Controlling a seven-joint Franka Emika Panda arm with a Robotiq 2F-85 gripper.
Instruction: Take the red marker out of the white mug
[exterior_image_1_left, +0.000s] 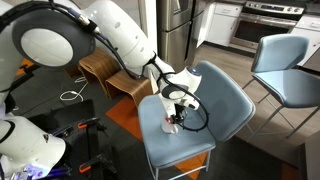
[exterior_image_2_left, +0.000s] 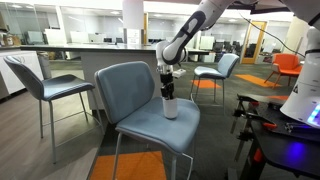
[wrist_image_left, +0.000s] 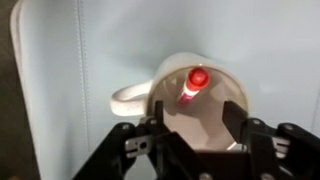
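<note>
The white mug (wrist_image_left: 190, 75) stands on the blue-grey chair seat (exterior_image_2_left: 140, 125), its handle to the left in the wrist view. The red marker (wrist_image_left: 193, 86) stands inside it, leaning against the far rim. My gripper (wrist_image_left: 195, 112) hangs straight above the mug, fingers open and spread over the mug's mouth, not touching the marker. In both exterior views the gripper (exterior_image_2_left: 167, 88) sits just above the mug (exterior_image_2_left: 170, 106); the mug (exterior_image_1_left: 172, 124) also shows under the gripper (exterior_image_1_left: 177, 108), and the marker's red top shows in exterior view 1 but not in exterior view 2.
The chair has a backrest (exterior_image_2_left: 125, 85) close behind the mug. Other blue-grey chairs (exterior_image_1_left: 290, 65) stand nearby, and a wooden stool (exterior_image_1_left: 100, 68) on the floor. Black equipment (exterior_image_2_left: 275, 130) is beside the chair.
</note>
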